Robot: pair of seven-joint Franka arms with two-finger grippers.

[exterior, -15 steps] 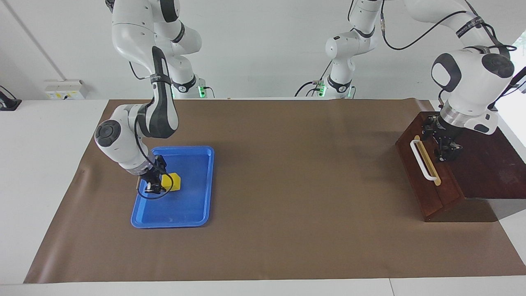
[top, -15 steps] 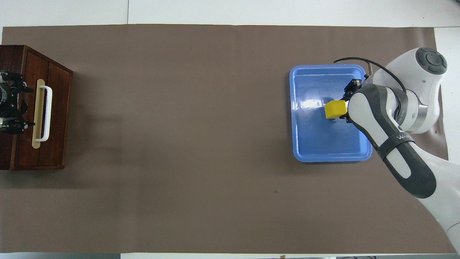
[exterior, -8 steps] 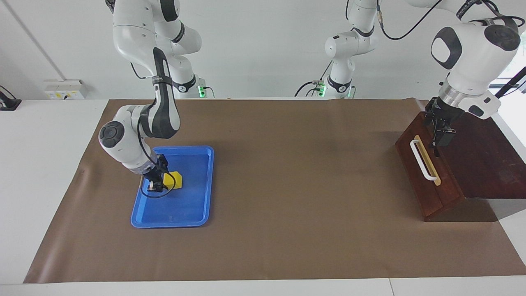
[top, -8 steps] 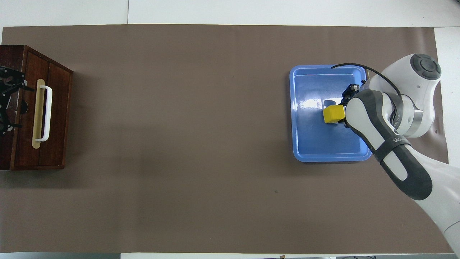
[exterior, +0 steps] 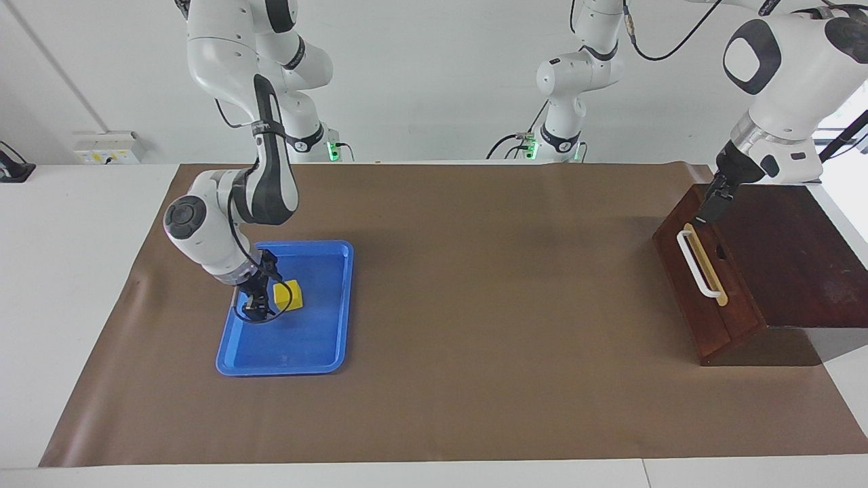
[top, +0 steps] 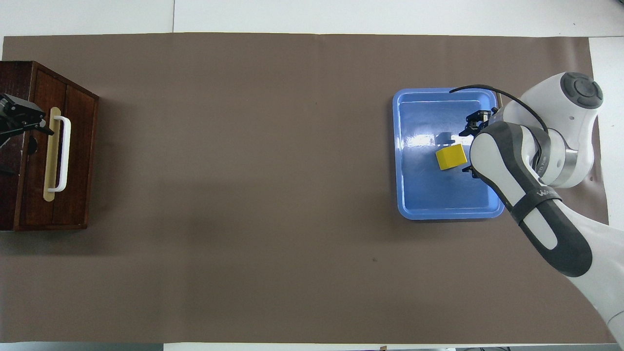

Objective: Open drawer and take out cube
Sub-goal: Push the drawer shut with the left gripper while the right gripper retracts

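Note:
The drawer (exterior: 705,308) is shut in its dark reddish-brown cabinet at the left arm's end of the table, with its white bar handle (exterior: 698,265) facing the middle of the table. It also shows in the overhead view (top: 73,156). The yellow cube (exterior: 287,294) lies in the blue tray (exterior: 319,339) at the right arm's end, slightly turned in the overhead view (top: 451,157). My right gripper (exterior: 256,312) is open low over the tray, right beside the cube (top: 469,147). My left gripper (exterior: 707,211) hangs over the cabinet's top edge above the handle (top: 24,122).
A brown mat (exterior: 475,305) covers the table. The blue tray's rim (top: 399,146) stands at the right arm's end. The wooden cabinet's top (exterior: 793,251) reaches to the table's edge.
My right gripper has opened and the cube has settled into the tray, turning slightly. My left gripper has risen from the cabinet top and turned about its wrist.

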